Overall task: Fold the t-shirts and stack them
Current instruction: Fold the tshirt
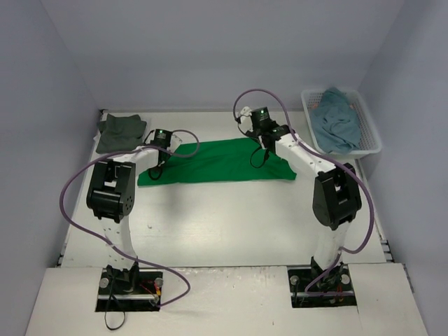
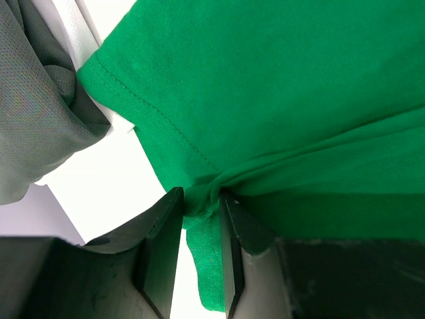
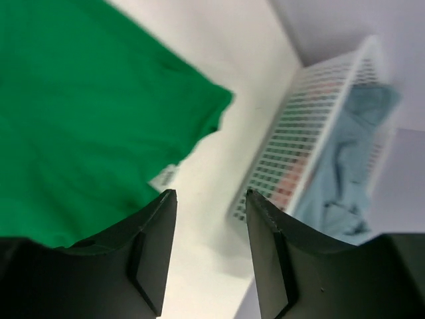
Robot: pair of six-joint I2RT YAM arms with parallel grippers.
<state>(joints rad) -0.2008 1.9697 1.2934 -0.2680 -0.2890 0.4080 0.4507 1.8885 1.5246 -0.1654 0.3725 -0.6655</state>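
A bright green t-shirt lies folded into a wide strip across the middle of the table. My left gripper is at its left end, shut on a pinch of the green t-shirt's hem, as the left wrist view shows. My right gripper hovers over the shirt's upper right part, open with nothing between its fingers; the green t-shirt lies to its left. A dark grey-green t-shirt sits folded at the back left. A teal-blue t-shirt lies in the basket.
The white mesh basket stands at the back right, close to the right arm. The dark grey-green shirt lies just beside the left gripper. Walls close in the table at the back and both sides.
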